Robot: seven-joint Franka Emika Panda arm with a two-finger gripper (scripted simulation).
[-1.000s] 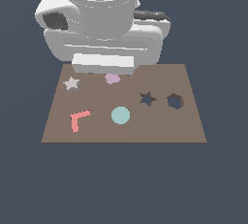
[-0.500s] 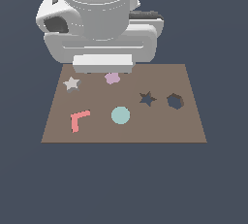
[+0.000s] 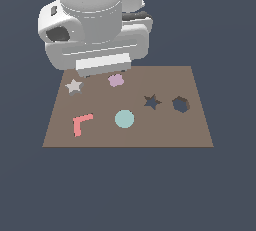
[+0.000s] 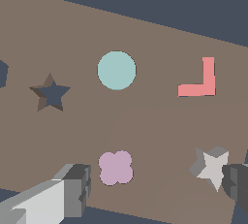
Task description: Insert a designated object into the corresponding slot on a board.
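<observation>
Clearly nothing is placed yet: the star piece (image 3: 74,86) lies loose at the board's (image 3: 200,130) ten o'clock, the star slot (image 3: 152,102) vacant, the claw (image 4: 155,189) spread, holding nothing.

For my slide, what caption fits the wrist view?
Open gripper above the brown board, star piece by one finger, star slot empty.

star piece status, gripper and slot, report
Gripper open, empty, above board. Star piece flat, ungrasped. Star slot empty. Lilac piece and teal disc lie between.
</observation>
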